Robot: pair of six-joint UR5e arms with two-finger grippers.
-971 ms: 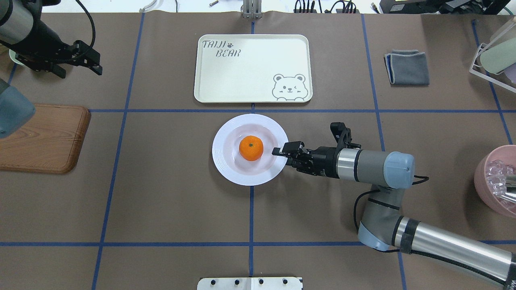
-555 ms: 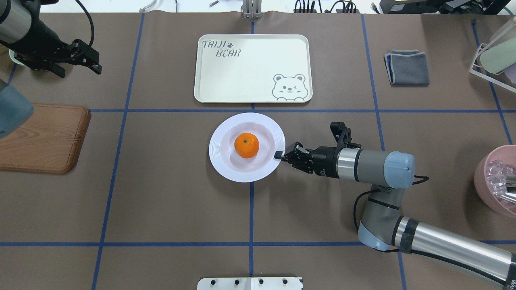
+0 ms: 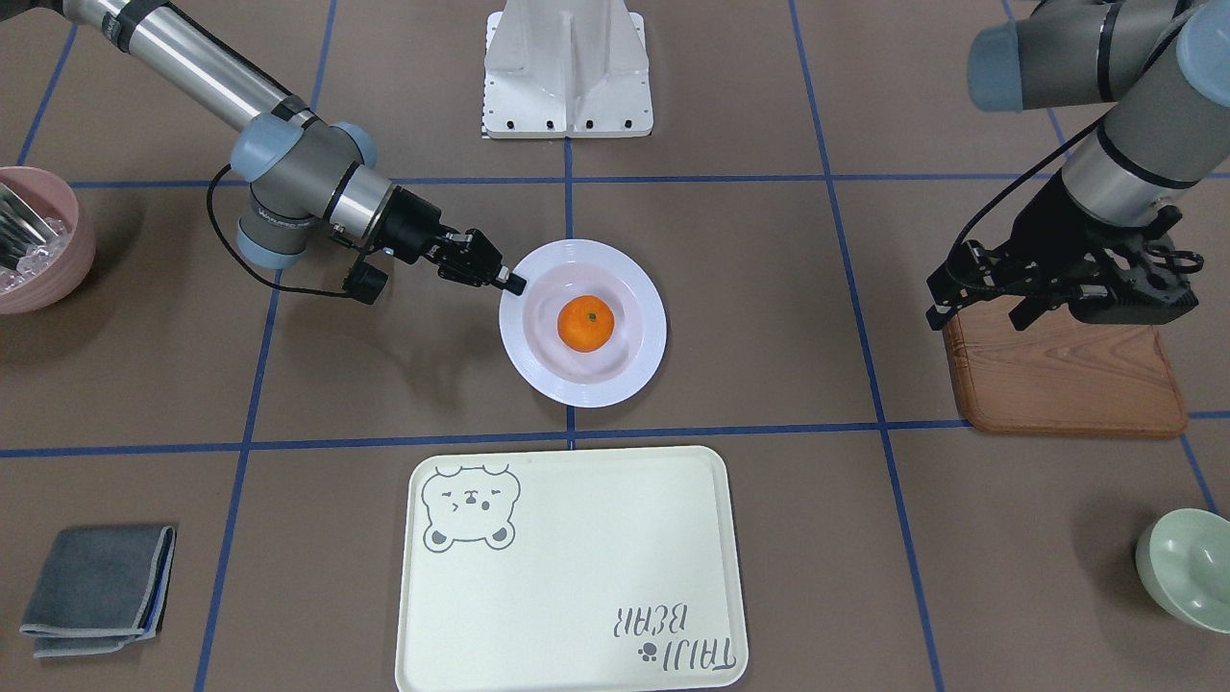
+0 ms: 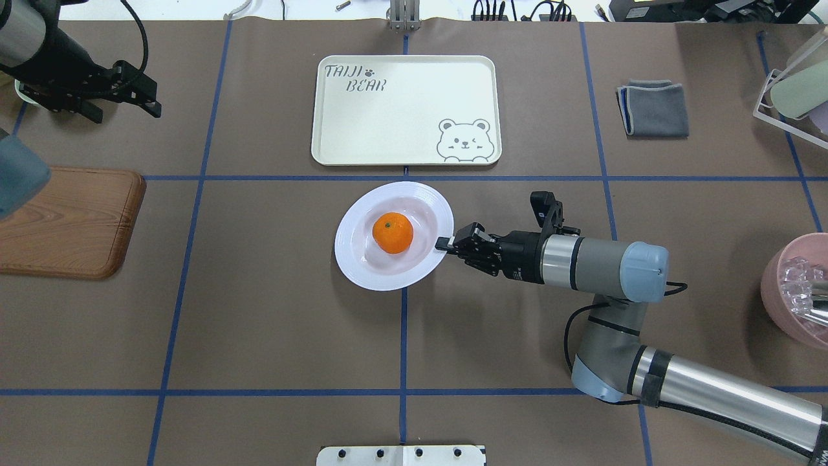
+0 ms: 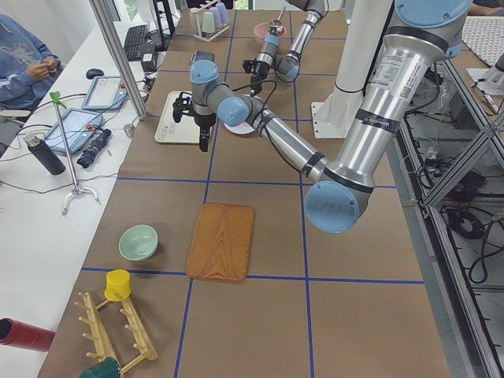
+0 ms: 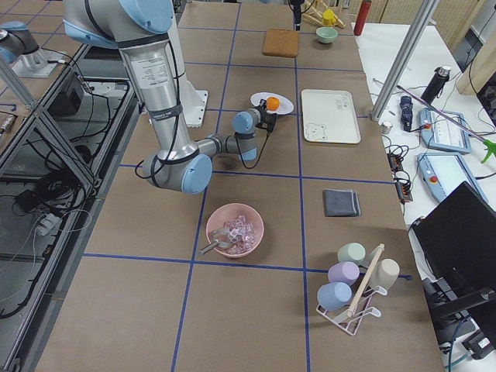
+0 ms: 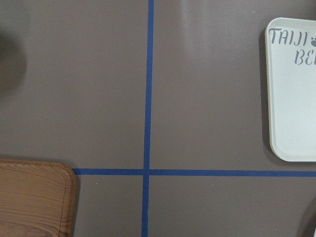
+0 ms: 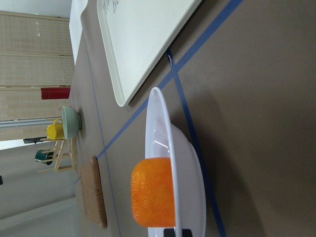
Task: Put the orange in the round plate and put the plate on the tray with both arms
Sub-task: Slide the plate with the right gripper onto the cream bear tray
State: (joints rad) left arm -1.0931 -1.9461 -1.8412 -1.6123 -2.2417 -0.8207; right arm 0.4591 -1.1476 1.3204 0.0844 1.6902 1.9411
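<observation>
The orange (image 4: 392,233) lies in the round plate (image 4: 362,268), which stands at mid-table just in front of the tray (image 4: 406,110). My right gripper (image 4: 444,244) is shut on the plate's right rim, and the plate looks tilted. In the front-facing view the same gripper (image 3: 512,282) pinches the rim of the plate (image 3: 625,380) around the orange (image 3: 585,323). The right wrist view shows the plate (image 8: 163,138) edge-on with the orange (image 8: 153,190) inside. The tray (image 3: 567,567) has nothing on it. My left gripper (image 4: 155,100) hangs open at the far left, holding nothing.
A brown wooden board (image 4: 65,220) lies at the left edge, under the left arm. A folded grey cloth (image 4: 653,109) sits far right, a pink bowl (image 4: 799,291) at the right edge, a cup rack (image 4: 792,84) behind it. A pale green bowl (image 3: 1187,567) sits beyond the board.
The right gripper went from open at the plate's rim to shut on it. The plate with the orange shifted a little left and away and now looks tilted. The left gripper drifted slightly.
</observation>
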